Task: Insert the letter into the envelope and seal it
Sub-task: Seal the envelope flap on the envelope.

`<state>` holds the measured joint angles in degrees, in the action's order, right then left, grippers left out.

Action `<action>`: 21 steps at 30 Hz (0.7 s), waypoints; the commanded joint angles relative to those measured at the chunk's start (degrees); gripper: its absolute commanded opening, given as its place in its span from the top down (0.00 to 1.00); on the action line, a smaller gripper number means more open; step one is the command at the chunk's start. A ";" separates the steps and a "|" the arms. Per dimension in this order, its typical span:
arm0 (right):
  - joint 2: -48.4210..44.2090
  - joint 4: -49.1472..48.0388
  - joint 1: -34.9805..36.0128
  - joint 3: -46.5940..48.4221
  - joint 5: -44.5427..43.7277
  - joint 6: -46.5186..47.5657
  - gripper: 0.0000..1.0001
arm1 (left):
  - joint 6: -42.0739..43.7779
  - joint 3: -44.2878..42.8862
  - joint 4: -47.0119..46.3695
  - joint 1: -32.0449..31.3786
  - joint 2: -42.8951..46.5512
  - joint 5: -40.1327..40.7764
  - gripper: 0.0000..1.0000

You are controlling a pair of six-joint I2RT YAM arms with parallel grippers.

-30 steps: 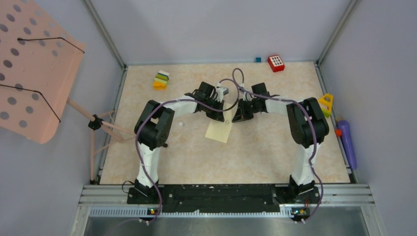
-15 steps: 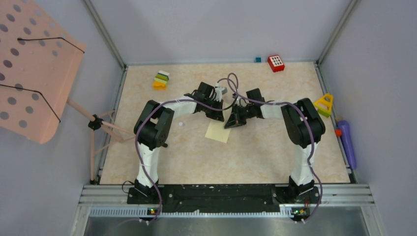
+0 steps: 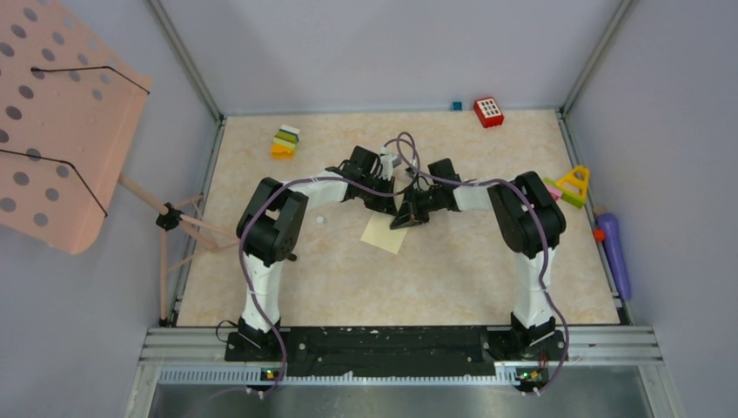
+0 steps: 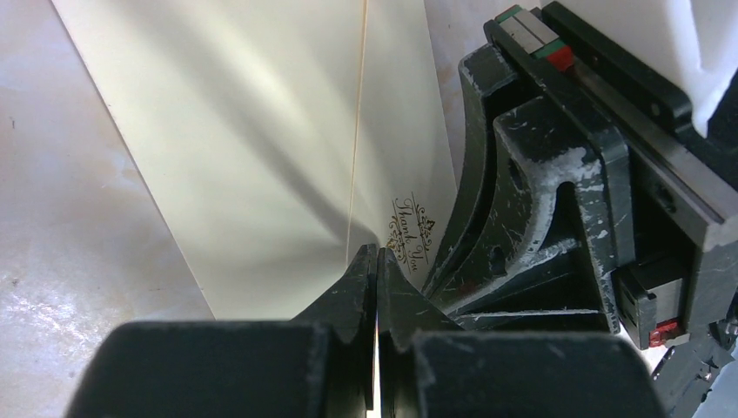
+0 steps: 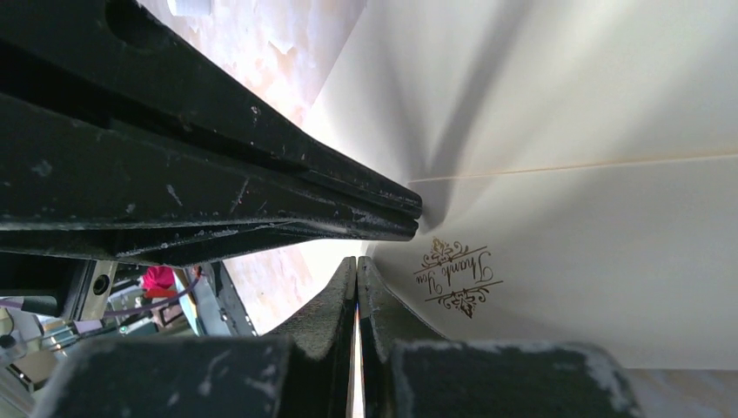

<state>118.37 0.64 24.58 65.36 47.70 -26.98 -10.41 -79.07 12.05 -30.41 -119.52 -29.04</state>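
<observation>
The white-and-black left arm (image 3: 271, 228) and right arm (image 3: 525, 218) rise from the worktop's (image 3: 452, 270) near edge and fold inward toward its middle, black left gripper (image 4: 377, 263) and right gripper (image 5: 357, 272) just beside each other, jaws pressed together.

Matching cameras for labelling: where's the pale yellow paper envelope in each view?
Top external: pale yellow paper envelope near picture centre, small.
Left wrist: fills the upper left and centre.
Right wrist: fills the upper right.
Shared landmark: its ornate "Thank You" print, seen in both wrist views; too small to make out from above.
</observation>
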 commanded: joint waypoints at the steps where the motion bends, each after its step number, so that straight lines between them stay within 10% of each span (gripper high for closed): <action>1: 1.72 -3.74 -0.39 1.43 -3.98 -0.89 1.00 | 0.82 2.52 3.59 -0.43 -1.32 4.13 1.00; 21: -0.13 4.92 2.02 -0.01 1.48 7.16 1.00 | 0.87 2.62 3.59 -0.41 -1.38 5.32 1.00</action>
<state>118.78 1.02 24.71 65.71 49.56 -23.42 -10.61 -79.02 12.01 -30.41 -119.50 -28.91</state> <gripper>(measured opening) 0.001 0.008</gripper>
